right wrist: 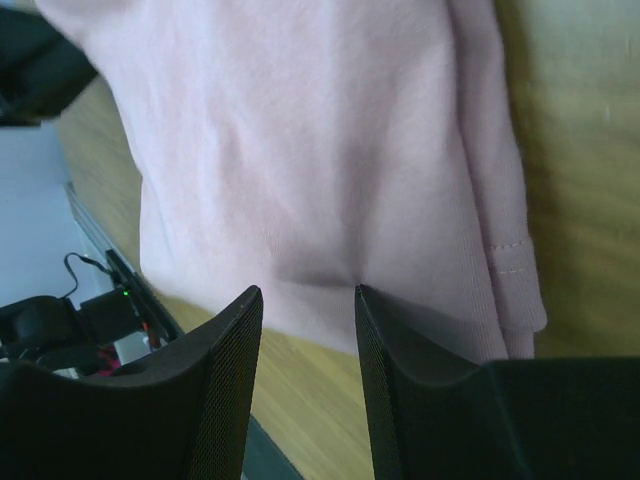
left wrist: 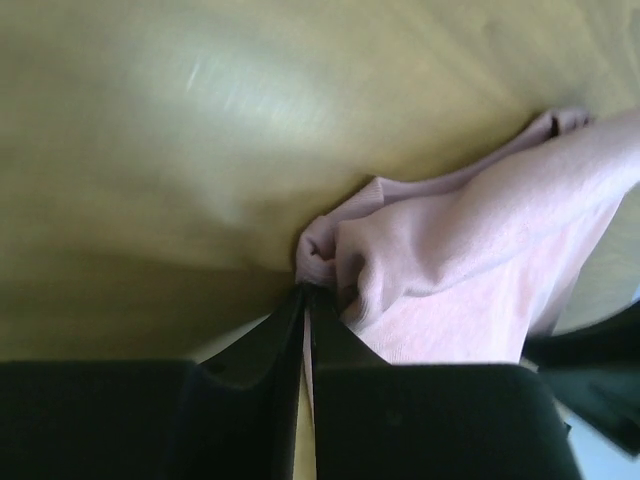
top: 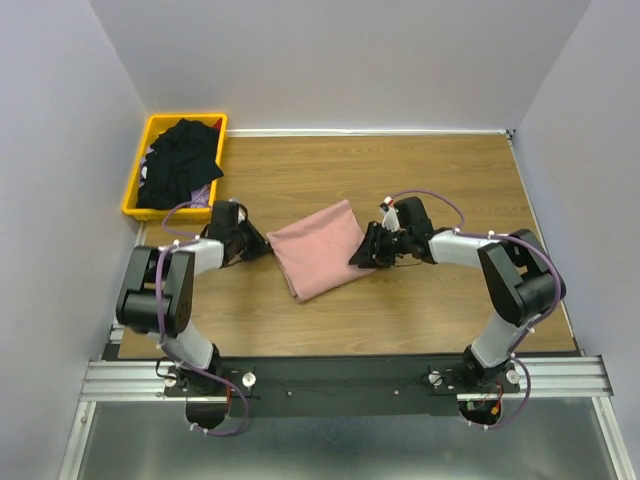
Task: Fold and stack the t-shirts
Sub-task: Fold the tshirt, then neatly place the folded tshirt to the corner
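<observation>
Lying folded, the dusty-pink cloth t-shirt [top: 315, 250] has one corner clamped in the left end effector [top: 262, 247]; the right end effector [top: 360, 255] gapes at its opposite edge.

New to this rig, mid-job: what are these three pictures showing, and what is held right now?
These are two robot arms bolted at the near edge of a wooden table, each ending in two fingers. The wide picture comes from a camera above and behind them; the other two from a camera on each wrist. A folded pink shirt lies mid-table; black shirts fill a yellow bin at the far left corner. The left fingers are pinched shut on the pink shirt's corner. The right fingers stand apart at its opposite edge, gripping nothing visibly.
</observation>
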Tool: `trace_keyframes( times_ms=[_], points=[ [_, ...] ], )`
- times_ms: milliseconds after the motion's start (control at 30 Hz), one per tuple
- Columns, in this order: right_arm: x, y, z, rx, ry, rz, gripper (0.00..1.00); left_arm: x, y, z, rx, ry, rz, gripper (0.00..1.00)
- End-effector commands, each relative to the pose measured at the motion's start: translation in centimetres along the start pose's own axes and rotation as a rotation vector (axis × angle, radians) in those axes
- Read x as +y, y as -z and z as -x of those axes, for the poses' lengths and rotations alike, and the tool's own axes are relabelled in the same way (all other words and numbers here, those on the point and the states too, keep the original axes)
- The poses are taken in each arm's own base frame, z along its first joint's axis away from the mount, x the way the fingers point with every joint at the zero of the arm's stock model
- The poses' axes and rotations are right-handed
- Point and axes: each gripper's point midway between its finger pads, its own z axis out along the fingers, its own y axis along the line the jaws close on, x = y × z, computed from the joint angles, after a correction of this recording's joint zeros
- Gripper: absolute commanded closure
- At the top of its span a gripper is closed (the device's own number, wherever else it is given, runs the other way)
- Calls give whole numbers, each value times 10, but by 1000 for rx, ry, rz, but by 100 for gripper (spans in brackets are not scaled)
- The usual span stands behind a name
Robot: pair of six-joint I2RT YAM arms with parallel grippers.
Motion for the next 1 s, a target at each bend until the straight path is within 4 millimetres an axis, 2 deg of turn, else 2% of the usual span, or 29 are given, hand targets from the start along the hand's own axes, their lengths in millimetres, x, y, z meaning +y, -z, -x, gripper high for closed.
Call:
trace_keyframes(
  times_ms=[0, 100, 133, 200, 233, 267, 300, 333, 367, 400, 467, 500, 533, 567, 600, 633, 667, 700, 767, 800, 867, 900, 933, 967],
  points=[
    [8, 12, 7, -100, -57, 14, 51, -21, -22, 25, 11, -105, -62, 87],
    [16, 17, 12, -119, -40, 36, 51, -44, -30, 46, -6, -148, -113, 87],
    [25, 19, 20, -133, -17, 55, 51, -50, -28, 51, -18, -156, -123, 86],
    [38, 22, 29, -146, 6, 85, 51, -65, -13, 63, -68, -175, -146, 83],
    [50, 25, 42, -167, 35, 111, 51, -70, -6, 67, -94, -183, -155, 81],
    [59, 27, 49, -175, 56, 132, 51, -78, 11, 73, -153, -199, -171, 73],
    [66, 28, 55, -182, 73, 147, 50, -83, 21, 75, -186, -209, -184, 70],
    [76, 27, 70, -197, 106, 168, 50, -88, 30, 77, -217, -224, -200, 66],
    [83, 26, 74, -192, 128, 190, 50, -96, 40, 79, -258, -243, -224, 65],
    [87, 25, 80, -192, 140, 202, 50, -105, 54, 73, -293, -270, -249, 65],
    [88, 14, 90, -184, 154, 213, 49, -116, 63, 64, -313, -296, -286, 65],
    [98, 14, 102, -198, 175, 232, 49, -123, 67, 57, -320, -304, -326, 65],
    [92, 4, 105, -187, 173, 224, 49, -129, 64, 45, -297, -311, -352, 65],
    [90, -2, 109, -183, 168, 224, 49, -135, 63, 42, -297, -304, -389, 65],
    [98, -4, 120, -194, 185, 242, 49, -129, 50, 27, -229, -274, -400, 66],
    [97, -8, 123, -186, 180, 248, 49, -128, 43, 21, -198, -260, -410, 67],
    [95, -15, 126, -178, 176, 255, 49, -126, 36, 17, -173, -251, -415, 69],
    [84, -27, 125, -154, 158, 249, 49, -120, 19, 14, -141, -239, -406, 73],
    [79, -34, 138, -168, 157, 256, 49, -113, 3, 14, -120, -226, -382, 76],
    [62, -43, 141, -163, 133, 236, 49, -109, -12, 15, -99, -212, -374, 76],
    [55, -45, 156, -188, 129, 240, 49, -104, -25, 19, -87, -185, -369, 77],
    [46, -49, 160, -189, 113, 235, 49, -98, -37, 23, -80, -162, -361, 79],
    [30, -53, 167, -198, 81, 228, 49, -94, -41, 25, -74, -131, -358, 80],
    [22, -56, 168, -192, 64, 235, 49, -91, -45, 30, -82, -117, -357, 81]
  ],
)
